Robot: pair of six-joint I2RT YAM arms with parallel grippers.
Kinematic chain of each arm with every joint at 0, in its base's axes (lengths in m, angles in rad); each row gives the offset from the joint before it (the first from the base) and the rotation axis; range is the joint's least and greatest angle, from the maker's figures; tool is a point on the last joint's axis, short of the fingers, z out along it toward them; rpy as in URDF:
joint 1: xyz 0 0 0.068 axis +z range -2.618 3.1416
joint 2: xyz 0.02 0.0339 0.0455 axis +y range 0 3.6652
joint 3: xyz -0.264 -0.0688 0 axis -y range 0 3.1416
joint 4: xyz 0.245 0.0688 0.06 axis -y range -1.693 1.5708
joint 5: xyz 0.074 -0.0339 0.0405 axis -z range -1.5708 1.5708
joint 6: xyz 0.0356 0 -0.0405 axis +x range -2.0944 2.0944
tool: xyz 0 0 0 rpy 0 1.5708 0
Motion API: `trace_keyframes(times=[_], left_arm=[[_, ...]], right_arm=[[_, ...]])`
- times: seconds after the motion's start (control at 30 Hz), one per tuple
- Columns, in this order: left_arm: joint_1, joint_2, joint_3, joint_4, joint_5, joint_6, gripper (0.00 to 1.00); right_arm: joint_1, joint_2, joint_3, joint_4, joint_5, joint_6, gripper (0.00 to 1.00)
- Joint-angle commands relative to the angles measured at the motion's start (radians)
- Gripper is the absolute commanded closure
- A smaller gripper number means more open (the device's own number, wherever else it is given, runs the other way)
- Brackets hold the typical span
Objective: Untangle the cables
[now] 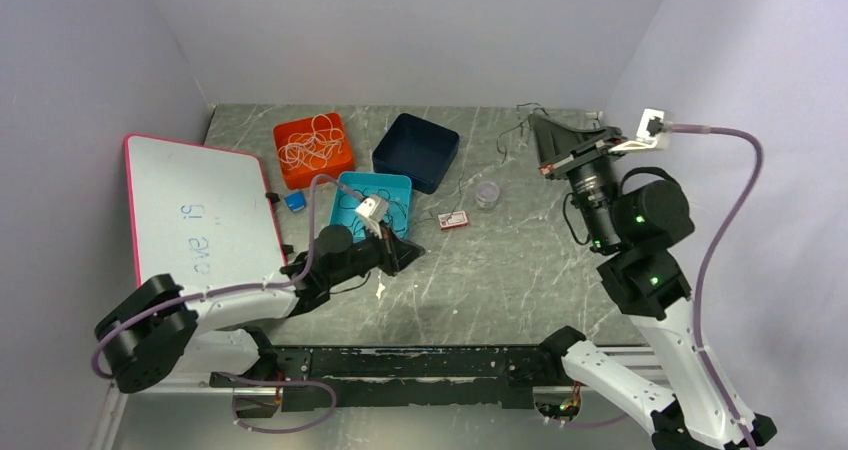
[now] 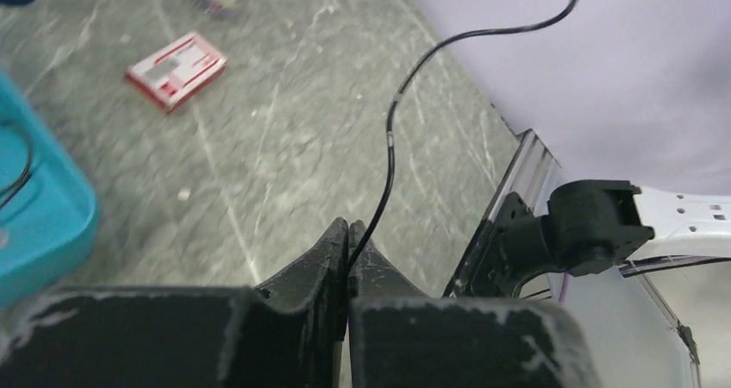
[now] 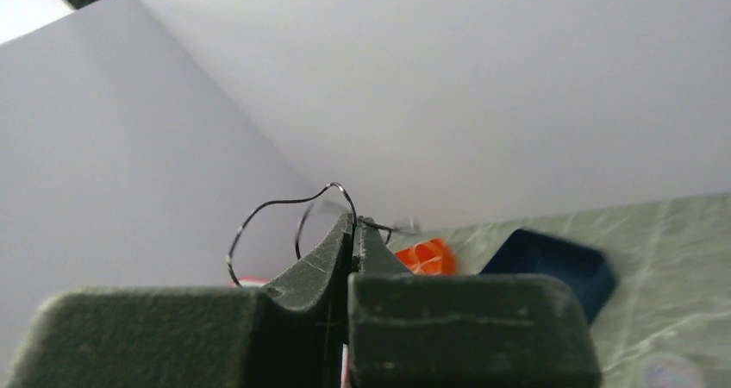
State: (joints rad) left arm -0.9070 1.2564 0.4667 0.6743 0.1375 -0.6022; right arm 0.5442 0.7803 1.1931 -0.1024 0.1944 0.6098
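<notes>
A thin black cable (image 2: 390,147) rises from between the fingers of my left gripper (image 2: 349,233), which is shut on it low over the table beside the teal tray (image 1: 398,185). In the top view this gripper (image 1: 408,254) sits left of centre. My right gripper (image 1: 541,127) is raised at the back right. It is shut on a black cable (image 3: 259,209) that loops out to the left of its fingertips (image 3: 353,226). More fine black cable (image 1: 503,136) trails near the back wall. More dark wire lies inside the teal tray.
An orange tray (image 1: 313,148) of white cable and a navy box (image 1: 416,151) stand at the back. A pink-edged whiteboard (image 1: 200,215) lies at the left. A red-and-white card (image 1: 452,220) and a small clear cup (image 1: 487,193) rest mid-table.
</notes>
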Motion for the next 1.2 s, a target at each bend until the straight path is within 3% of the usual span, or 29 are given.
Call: trace_keyframes(times=[0.0,0.2,0.43,0.57,0.87,1.07,1.17], left_arm=[[0.000,-0.136,-0.056,-0.137,-0.158,-0.061,0.93],[0.000,-0.385,-0.061,-0.483,-0.390,-0.102,0.93],[0.000,-0.613,-0.010,-0.849,-0.616,-0.129,0.93],[0.000,-0.654,0.009,-0.847,-0.576,-0.048,0.92],[0.000,-0.519,0.048,-0.605,-0.201,0.148,0.48],[-0.001,-0.563,0.040,-0.629,-0.195,0.151,0.27],[0.000,-0.600,0.040,-0.655,-0.174,0.164,0.23]], right_arm=[[-0.003,-0.009,0.050,-0.085,0.175,-0.266,1.00],[-0.004,-0.037,0.070,-0.136,0.299,-0.431,1.00],[-0.004,-0.066,0.065,-0.171,0.376,-0.485,1.00],[-0.004,-0.050,0.075,-0.172,0.327,-0.460,1.00],[-0.004,0.144,0.220,-0.178,0.083,-0.399,1.00],[-0.004,0.255,0.290,-0.154,0.025,-0.397,1.00],[-0.004,0.311,0.318,-0.148,0.013,-0.395,1.00]])
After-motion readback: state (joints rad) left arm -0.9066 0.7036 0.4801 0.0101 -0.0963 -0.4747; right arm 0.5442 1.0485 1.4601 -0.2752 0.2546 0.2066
